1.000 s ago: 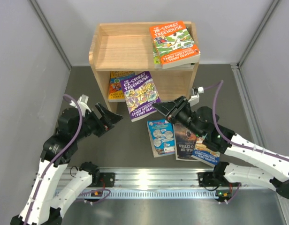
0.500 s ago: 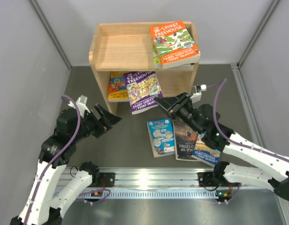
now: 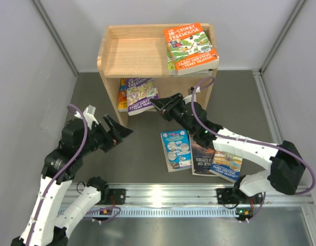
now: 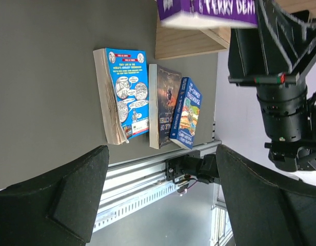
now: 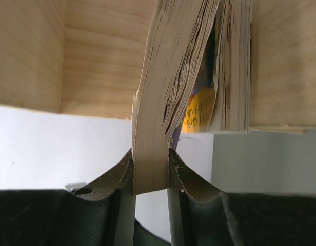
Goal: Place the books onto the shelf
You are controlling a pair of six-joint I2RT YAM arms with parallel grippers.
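The purple book [image 3: 141, 94] lies tilted in the mouth of the lower tier of the shelf [image 3: 132, 51], its far part under the top board and its near edge jutting out over the table [image 3: 137, 154]. You see that near edge held by the right gripper [image 3: 157, 105], whose jaws are drawn narrow and pinch the page block from both sides, as the right wrist view shows. In the same tier, to its left in the top view, sits the yellow and orange book [image 3: 123, 95]; whether the two touch you cannot tell. On the shelf's top board, at its right end, the orange book [image 3: 191, 46] lies flat, cover up, on another book of which only a green edge shows. Three more books lie flat on the table near the right arm, side by side: the light blue book [image 3: 176, 149], the dark book [image 3: 202, 154] just beside it, and the blue book [image 3: 225, 164] resting partly on the dark one's right side. The left gripper [image 3: 122, 132] hovers over the table to the left of the shelf's front, well apart from every book, its jaws spread wide with nothing between them. Along the near edge of the table runs the metal rail [image 3: 163, 195] that carries both arm bases.
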